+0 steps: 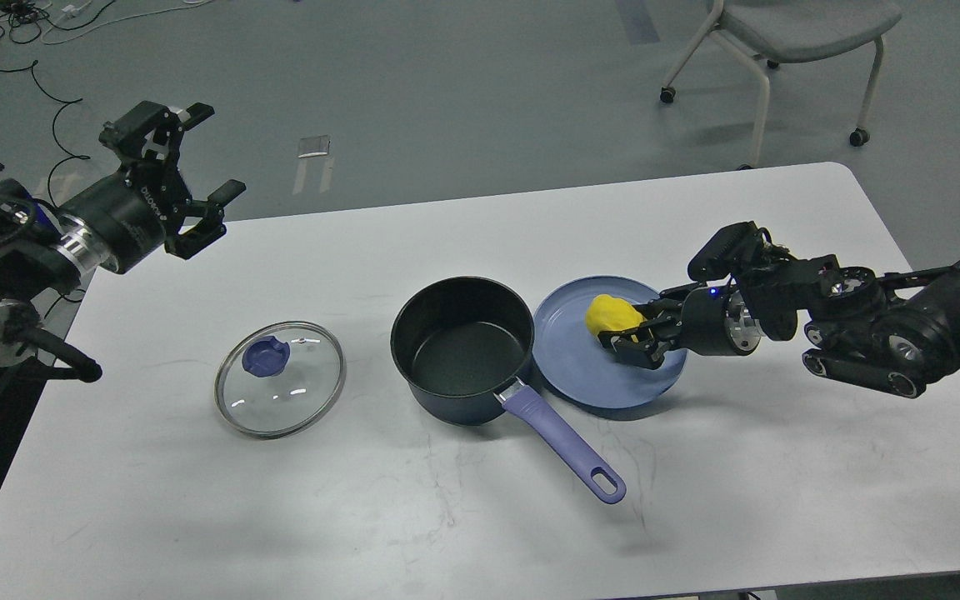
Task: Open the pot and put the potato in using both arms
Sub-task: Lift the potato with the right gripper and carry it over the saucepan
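My right hand (628, 332) clamps the potato (611, 314) over the plate (567, 367); left hand (197, 167) spread; pot (462, 346) uncovered.

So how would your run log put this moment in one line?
navy saucepan: open | glass lid: on table | right claw: at yellow potato on blue plate

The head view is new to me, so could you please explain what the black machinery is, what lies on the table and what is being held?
This picture is taken from the robot's own head, looking down at a white table. The black jointed parts are its two arms. The left tool hangs open and empty above the table's far left corner. The right tool is closing around a yellow potato on a blue plate. Between them stands the open pot, and its glass lid lies on the table to its left.
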Motion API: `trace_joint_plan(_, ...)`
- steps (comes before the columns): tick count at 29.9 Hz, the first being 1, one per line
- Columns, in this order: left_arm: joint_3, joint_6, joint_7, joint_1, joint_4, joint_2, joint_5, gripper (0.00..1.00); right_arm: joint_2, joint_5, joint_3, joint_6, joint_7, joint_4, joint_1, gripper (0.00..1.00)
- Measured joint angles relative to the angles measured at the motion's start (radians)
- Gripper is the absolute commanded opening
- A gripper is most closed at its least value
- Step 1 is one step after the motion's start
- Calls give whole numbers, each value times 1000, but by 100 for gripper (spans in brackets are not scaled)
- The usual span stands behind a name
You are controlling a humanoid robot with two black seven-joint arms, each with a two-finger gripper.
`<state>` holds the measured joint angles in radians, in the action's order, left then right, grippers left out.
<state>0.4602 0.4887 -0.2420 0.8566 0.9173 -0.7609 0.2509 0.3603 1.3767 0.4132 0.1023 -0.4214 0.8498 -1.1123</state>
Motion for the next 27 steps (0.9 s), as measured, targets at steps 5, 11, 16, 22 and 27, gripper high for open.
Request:
trace_joint_plan(5, 0, 0, 0, -1, 0, 0, 1, 98, 2, -79, -2, -1, 3, 28, -81, 6)
trace_joint_plan(11, -1, 0, 1, -1, 0, 6, 2, 98, -16, -116, 4, -11, 8, 60, -213, 6)
trace_joint_plan(16, -1, 0, 1, -1, 0, 8, 2, 98, -115, -121, 38, -38, 10, 59, -285, 6)
trace_joint_plan(22, 0, 0, 1, 0, -2, 3, 2, 98, -267, -171, 102, -49, 10, 27, -303, 7)
trace_joint_plan(27, 1, 0, 0, 1, -1, -3, 1, 98, -352, -196, 133, -49, 10, -33, -294, 7)
